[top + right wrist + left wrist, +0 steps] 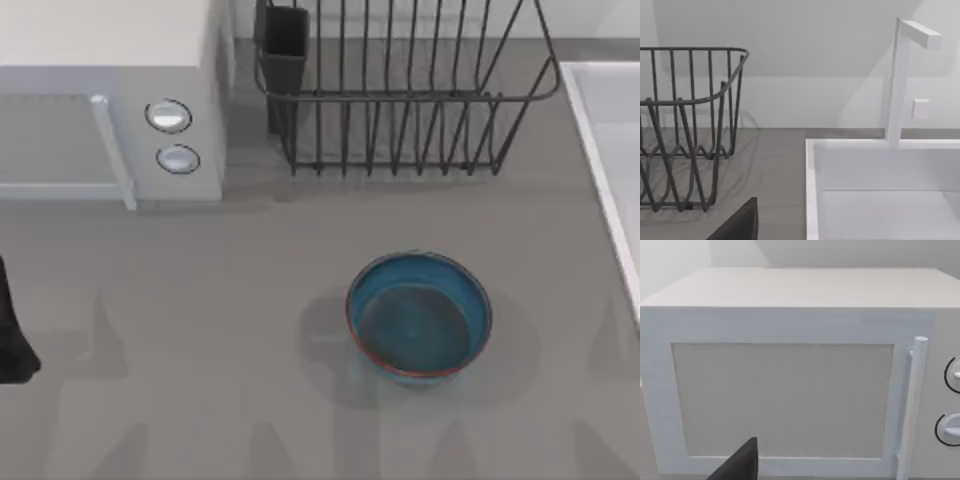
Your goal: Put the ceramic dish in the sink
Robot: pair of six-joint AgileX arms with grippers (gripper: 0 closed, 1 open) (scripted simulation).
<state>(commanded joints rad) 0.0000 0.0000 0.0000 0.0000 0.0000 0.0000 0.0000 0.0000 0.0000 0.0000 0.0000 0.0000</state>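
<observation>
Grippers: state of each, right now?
Left gripper: cannot be told, facing the microwave.
Right gripper: cannot be told, near the sink.

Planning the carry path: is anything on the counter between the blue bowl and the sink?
Nothing visible. The bowl sits on bare counter, and the stretch toward the sink at the table's right edge is open. The wire rack stands behind that path, beside the microwave, not across it.

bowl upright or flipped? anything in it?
Upright and empty: the ceramic dish sits on the table opening up, bare dark inside visible.
</observation>
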